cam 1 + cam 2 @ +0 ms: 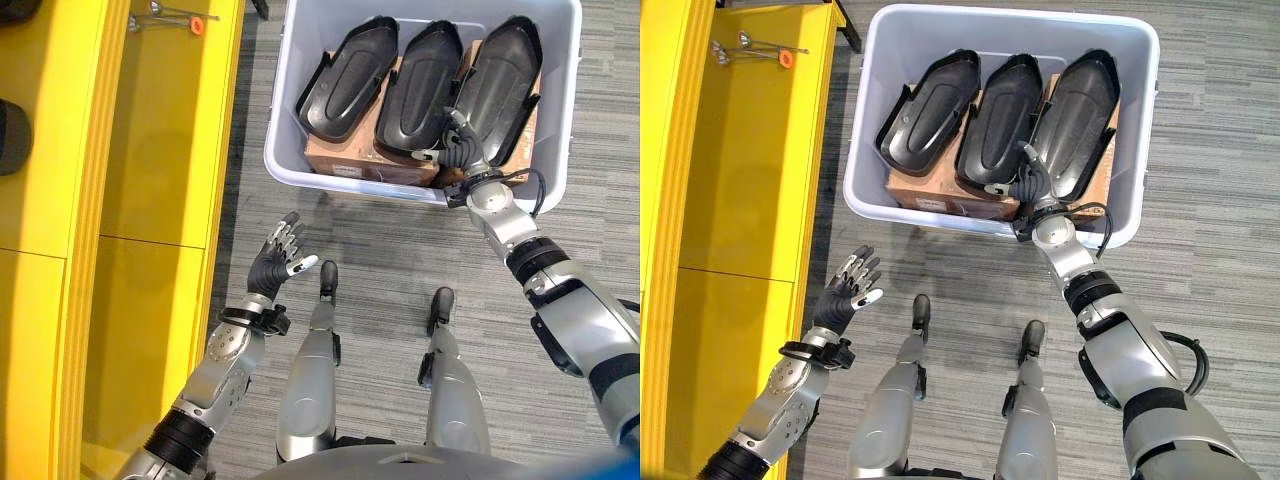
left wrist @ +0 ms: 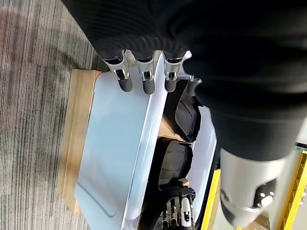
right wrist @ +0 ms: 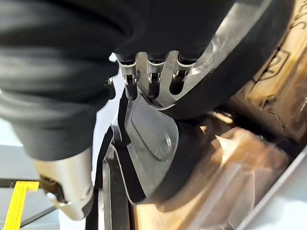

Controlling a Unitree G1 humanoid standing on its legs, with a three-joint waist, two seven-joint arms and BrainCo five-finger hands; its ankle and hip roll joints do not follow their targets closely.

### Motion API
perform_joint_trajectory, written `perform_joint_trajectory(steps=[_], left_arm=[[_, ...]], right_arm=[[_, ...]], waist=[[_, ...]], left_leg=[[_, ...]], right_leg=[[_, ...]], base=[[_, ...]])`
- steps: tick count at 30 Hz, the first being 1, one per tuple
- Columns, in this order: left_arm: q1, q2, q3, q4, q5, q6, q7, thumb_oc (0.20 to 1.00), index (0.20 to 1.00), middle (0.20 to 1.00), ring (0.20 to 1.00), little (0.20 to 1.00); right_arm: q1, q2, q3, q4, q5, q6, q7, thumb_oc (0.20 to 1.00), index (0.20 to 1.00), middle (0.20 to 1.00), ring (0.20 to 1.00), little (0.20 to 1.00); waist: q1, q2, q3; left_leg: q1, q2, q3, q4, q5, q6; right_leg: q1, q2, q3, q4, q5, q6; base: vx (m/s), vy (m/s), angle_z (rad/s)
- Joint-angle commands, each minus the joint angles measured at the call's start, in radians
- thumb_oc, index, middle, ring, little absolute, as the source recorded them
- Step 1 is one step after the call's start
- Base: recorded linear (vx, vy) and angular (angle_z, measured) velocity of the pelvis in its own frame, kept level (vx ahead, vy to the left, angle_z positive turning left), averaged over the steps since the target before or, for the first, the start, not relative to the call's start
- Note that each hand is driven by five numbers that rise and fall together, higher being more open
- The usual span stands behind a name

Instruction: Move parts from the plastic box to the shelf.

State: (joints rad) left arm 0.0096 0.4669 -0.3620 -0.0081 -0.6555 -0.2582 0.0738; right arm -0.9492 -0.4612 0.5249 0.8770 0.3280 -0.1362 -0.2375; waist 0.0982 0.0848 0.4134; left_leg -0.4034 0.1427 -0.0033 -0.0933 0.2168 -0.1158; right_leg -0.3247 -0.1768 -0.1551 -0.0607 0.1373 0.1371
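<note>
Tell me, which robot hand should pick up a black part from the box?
The right hand: it is already on the right-most black part in the plastic box. The left hand hangs open over the floor beside the yellow shelf.

Inside the plastic box [image 1: 862, 160], three black parts hide most of the cardboard carton [image 1: 940, 192] beneath them. The right hand [image 1: 1032, 185] covers the near end of the rightmost part [image 1: 1078, 105]; whether its fingers [image 3: 154, 86] clasp the rim is unclear. Beside the box, the yellow shelf [image 1: 150, 150] runs out of frame.
</note>
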Motion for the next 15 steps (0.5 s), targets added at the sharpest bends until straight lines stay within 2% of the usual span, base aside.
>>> perform_joint_trajectory(steps=[1,5,11,15], left_arm=[[0.01,0.052,-0.019,-0.098,0.006,-0.06,0.008,1.0,1.0,1.0,1.0,1.0],[0.016,0.049,-0.007,-0.097,0.006,-0.059,0.011,1.0,1.0,1.0,1.0,1.0],[0.024,0.04,0.018,-0.1,0.01,-0.052,0.026,1.0,1.0,1.0,1.0,1.0],[0.018,0.031,0.03,-0.1,0.021,-0.049,0.04,1.0,1.0,1.0,1.0,1.0]], right_arm=[[-0.018,-0.059,0.013,-0.102,-0.026,-0.043,-0.003,1.0,1.0,1.0,1.0,1.0],[0.029,-0.095,-0.013,-0.226,-0.031,-0.049,-0.018,1.0,1.0,1.0,1.0,1.0],[0.172,-0.14,-0.144,-0.535,-0.097,-0.076,-0.091,1.0,1.0,1.0,1.0,1.0],[0.251,-0.108,-0.237,-0.715,-0.132,-0.101,-0.137,1.0,1.0,1.0,1.0,1.0]], waist=[[0.017,-0.025,-0.007],[0.006,-0.039,-0.007],[-0.021,-0.057,-0.011],[-0.032,-0.061,-0.016]], left_leg=[[0.07,0.04,0.007,0.059,-0.105,-0.033],[0.078,0.041,0.01,0.061,-0.109,-0.033],[0.088,0.044,0.012,0.061,-0.116,-0.034],[0.092,0.045,0.014,0.067,-0.123,-0.034]], right_leg=[[-0.149,-0.1,0.034,0.179,-0.004,0.041],[-0.141,-0.1,0.033,0.177,-0.003,0.043],[-0.128,-0.099,0.03,0.174,-0.004,0.047],[-0.122,-0.1,0.032,0.174,-0.006,0.049]], base=[[0.01,0.012,0.05],[0.0,0.002,0.01],[0.01,0.0,0.0],[0.0,0.0,-0.01]])
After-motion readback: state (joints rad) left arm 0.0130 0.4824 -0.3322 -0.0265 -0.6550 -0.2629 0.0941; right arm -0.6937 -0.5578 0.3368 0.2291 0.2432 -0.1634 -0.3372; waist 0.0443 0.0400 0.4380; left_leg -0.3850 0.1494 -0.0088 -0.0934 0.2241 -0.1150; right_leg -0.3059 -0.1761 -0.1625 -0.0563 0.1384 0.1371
